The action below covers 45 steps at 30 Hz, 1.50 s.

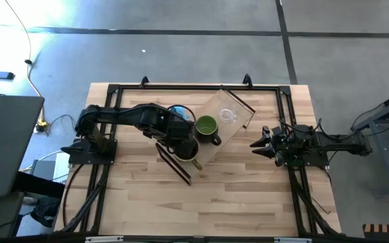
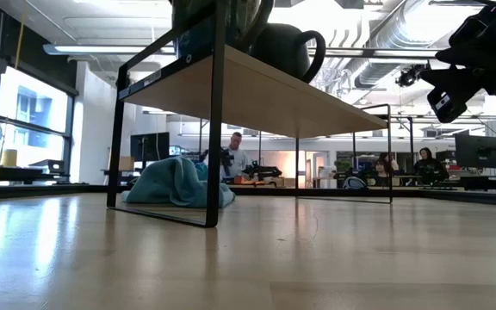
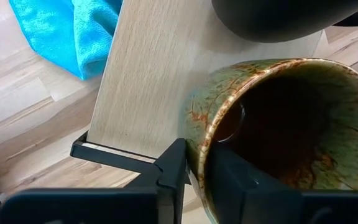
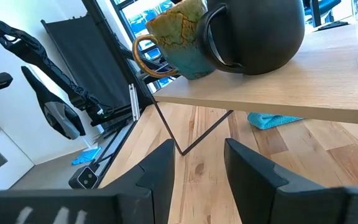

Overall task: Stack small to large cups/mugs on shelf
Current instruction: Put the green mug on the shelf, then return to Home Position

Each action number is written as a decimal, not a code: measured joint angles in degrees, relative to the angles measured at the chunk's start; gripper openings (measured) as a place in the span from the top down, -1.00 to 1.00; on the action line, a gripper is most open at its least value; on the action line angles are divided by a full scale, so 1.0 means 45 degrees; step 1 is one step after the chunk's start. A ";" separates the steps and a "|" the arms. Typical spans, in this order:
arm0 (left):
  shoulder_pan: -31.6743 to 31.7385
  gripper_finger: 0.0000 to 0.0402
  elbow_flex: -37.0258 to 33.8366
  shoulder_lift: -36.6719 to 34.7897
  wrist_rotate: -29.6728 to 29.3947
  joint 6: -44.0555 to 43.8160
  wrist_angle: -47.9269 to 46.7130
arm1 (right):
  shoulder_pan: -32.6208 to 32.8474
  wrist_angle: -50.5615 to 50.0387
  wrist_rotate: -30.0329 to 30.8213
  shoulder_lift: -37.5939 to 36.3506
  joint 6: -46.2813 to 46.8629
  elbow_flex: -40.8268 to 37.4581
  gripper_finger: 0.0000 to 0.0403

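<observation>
The pale-wood shelf [image 1: 215, 142] stands slantwise on the table. On it stand a clear glass cup [image 1: 228, 115], a mug that is dark outside and green inside [image 1: 206, 126], and a brown-glazed mug [image 3: 278, 124] near the shelf's near-left end. My left gripper [image 3: 194, 165] reaches down over the brown mug [image 4: 173, 40] and is shut on its wall. My right gripper [image 4: 197, 168] waits open at the table's right, level, pointing at the shelf. A blue cloth [image 3: 73, 31] lies on the table under the shelf. My left gripper has the brown mug's wall at the rim [image 3: 194, 146] between its two fingers, one finger outside [image 3: 173, 171] and one inside the hollow [image 3: 235, 186]. The fingers come from above, pointing down. The mug stands upright with its bottom on the shelf board [image 4: 185, 78], beside the dark mug [image 4: 253, 34].
The shelf's thin black end frame [image 2: 216, 129] stands on the table near the brown mug. Black rails [image 1: 181, 86] run along the table's edges. Bare tabletop [image 1: 235, 196] lies toward the near edge. People sit at desks in the room behind [image 2: 235, 155].
</observation>
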 joint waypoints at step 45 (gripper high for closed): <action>0.0000 0.23 0.0000 0.0000 -0.0058 -0.0287 -0.0017 | 0.0000 0.0001 0.0000 0.0001 -0.0092 0.0000 0.35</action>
